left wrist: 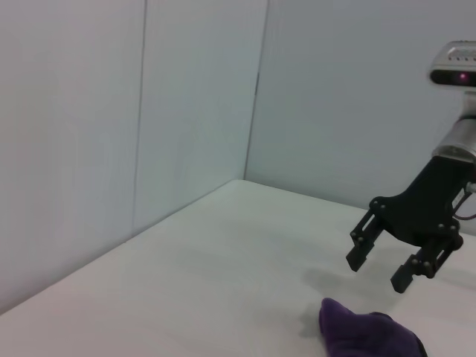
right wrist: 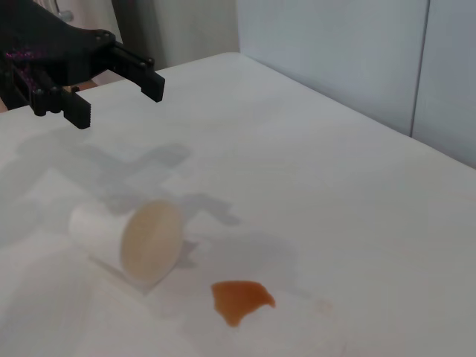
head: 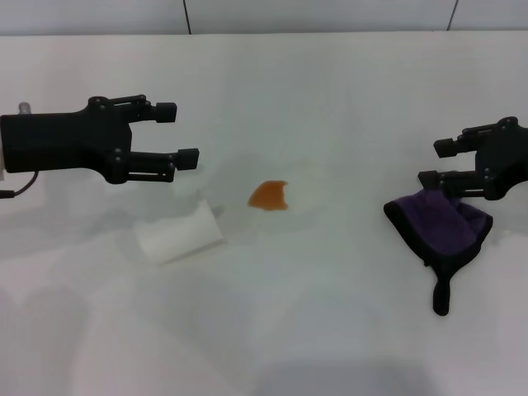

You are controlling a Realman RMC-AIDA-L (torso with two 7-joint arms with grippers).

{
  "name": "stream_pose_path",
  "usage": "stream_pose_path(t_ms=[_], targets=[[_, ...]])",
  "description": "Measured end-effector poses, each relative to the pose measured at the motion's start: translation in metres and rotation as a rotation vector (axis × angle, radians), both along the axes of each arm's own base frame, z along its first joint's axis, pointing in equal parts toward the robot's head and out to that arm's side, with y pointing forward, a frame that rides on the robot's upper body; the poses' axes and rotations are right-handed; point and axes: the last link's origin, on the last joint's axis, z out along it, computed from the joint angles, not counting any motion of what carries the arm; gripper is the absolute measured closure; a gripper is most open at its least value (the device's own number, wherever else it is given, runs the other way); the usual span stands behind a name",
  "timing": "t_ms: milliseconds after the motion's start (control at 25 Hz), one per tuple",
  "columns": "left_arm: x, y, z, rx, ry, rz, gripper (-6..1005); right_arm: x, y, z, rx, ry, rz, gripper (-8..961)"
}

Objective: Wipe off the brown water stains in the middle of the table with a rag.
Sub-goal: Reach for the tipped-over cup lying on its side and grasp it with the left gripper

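Note:
The brown water stains (head: 270,195) form one small orange-brown patch in the middle of the white table (head: 330,99); the right wrist view shows the patch (right wrist: 239,299) too. A dark purple rag (head: 441,223) with a black loop tab lies bunched at the right. My right gripper (head: 437,163) is open just above the rag's far edge. In the left wrist view this gripper (left wrist: 379,269) hangs clear of the rag (left wrist: 364,335) with nothing between its fingers. My left gripper (head: 180,134) is open and empty above the table's left side, and the right wrist view also catches it (right wrist: 117,102).
A white translucent cup (head: 179,235) lies on its side left of the stain, its mouth (right wrist: 151,239) turned toward the patch. Grey wall panels stand along the table's far edge (left wrist: 245,180).

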Motion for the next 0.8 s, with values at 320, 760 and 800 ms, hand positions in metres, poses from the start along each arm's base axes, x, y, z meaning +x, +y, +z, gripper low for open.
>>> stream_pose_path(t_ms=[320, 760, 800], targets=[[0.0031, 0.0013, 0.0002, -0.027, 0.02, -0.018, 138, -0.0002, 0.0007, -0.0006, 0.003, -0.001, -0.003, 394], [0.0072, 0.0034, -0.0012, -0.035, 0.026, -0.03, 139, -0.0007, 0.001, -0.0005, 0.005, -0.001, 0.0, 393], [0.0071, 0.0032, -0.0013, -0.034, 0.024, -0.029, 139, -0.0007, 0.001, -0.0004, 0.005, -0.001, 0.001, 393]])
